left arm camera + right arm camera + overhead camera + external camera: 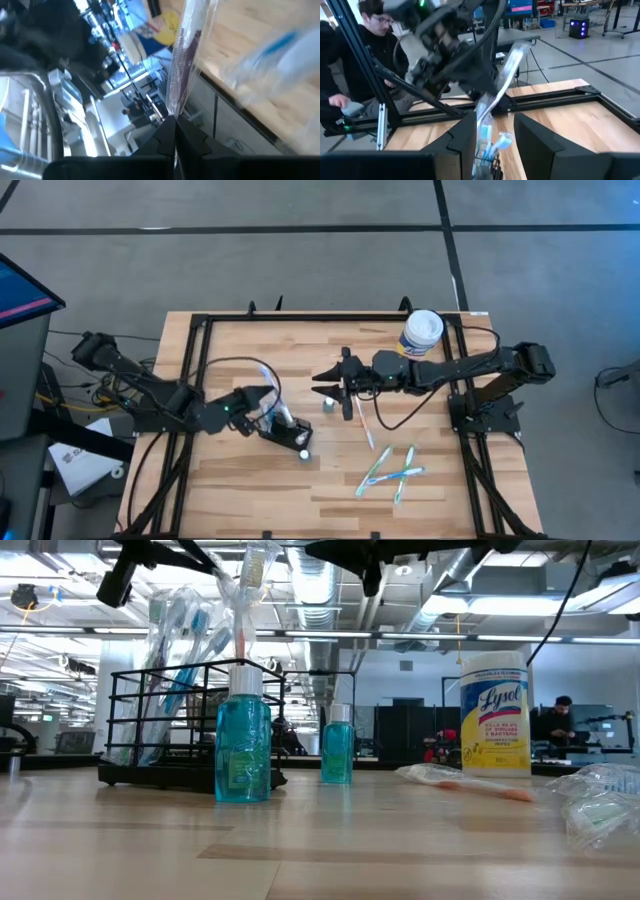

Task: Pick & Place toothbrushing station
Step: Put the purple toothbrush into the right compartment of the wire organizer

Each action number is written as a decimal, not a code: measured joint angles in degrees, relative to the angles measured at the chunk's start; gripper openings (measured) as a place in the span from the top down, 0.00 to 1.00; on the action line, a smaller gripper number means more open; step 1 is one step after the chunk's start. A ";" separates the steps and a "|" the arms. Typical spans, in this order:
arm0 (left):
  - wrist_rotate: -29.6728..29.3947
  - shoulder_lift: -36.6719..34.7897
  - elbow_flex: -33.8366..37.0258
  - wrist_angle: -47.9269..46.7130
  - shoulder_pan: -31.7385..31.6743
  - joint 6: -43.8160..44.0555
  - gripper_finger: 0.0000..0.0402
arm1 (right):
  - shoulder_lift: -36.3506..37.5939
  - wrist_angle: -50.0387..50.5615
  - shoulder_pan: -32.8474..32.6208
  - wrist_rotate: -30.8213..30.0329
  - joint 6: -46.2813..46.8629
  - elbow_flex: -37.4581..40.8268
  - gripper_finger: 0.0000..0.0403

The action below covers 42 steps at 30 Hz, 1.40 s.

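Note:
The toothbrushing station (170, 725) is a black wire-frame holder standing on the table left of centre, also seen from above (284, 426). Several wrapped toothbrushes stand in it. A blue bottle (243, 745) stands against its near side. My left gripper (268, 394) hovers over the station, shut on a clear-wrapped toothbrush (187, 60). My right gripper (322, 384) hangs open at mid-table, fingers pointing toward the left gripper, above a small blue bottle (328, 406). In the right wrist view its fingers (465, 135) frame the station and the toothbrush held by my left gripper. My left gripper pinches the toothbrush's clear wrapper (175, 112) between its two shut fingers. The package (506, 70) runs slanted, its upper end (252, 570) high above the station. Its lower end reaches down toward the station; whether it touches there I cannot tell.
A yellow Lysol canister (422, 332) stands at the far right. One wrapped toothbrush (362, 422) lies at mid-table, and several more (392, 475) lie near the right front. A person (370, 45) sits beyond the table's left side. Black frame rails (190, 380) border the table.

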<state>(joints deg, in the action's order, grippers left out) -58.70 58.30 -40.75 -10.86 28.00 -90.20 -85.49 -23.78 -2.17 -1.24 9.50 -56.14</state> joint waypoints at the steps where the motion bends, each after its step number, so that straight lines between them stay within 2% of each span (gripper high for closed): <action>1: 0.02 0.89 0.00 0.21 0.47 -0.02 1.00 | 0.00 -0.09 0.02 0.03 0.21 0.00 0.70; 4: -0.02 2.98 0.00 1.25 1.65 -0.36 1.00 | -1.03 -2.51 0.02 0.97 1.17 -0.01 0.70; 8: -0.05 5.00 0.00 3.07 2.55 -1.34 1.00 | -4.86 -6.04 0.19 6.31 2.44 -1.03 0.70; 15: -0.47 5.09 0.00 3.88 4.92 -1.41 1.00 | -12.18 -5.60 1.36 8.02 2.58 -7.42 0.70; 24: -0.85 4.96 0.00 4.25 7.77 -1.50 1.00 | -18.70 -5.03 3.98 18.62 7.10 -14.82 0.70; 29: -1.22 4.96 0.00 4.45 7.77 -1.50 1.00 | -21.80 -2.30 3.87 21.90 7.10 -18.44 0.70; 42: -1.31 4.96 0.00 4.52 7.77 -1.48 1.00 | -21.70 -0.52 4.13 22.36 5.72 -19.39 0.70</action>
<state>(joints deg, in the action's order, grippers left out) -60.01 63.26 -40.75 -6.34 35.77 -91.68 -107.20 -24.29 1.96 21.12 15.22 -75.53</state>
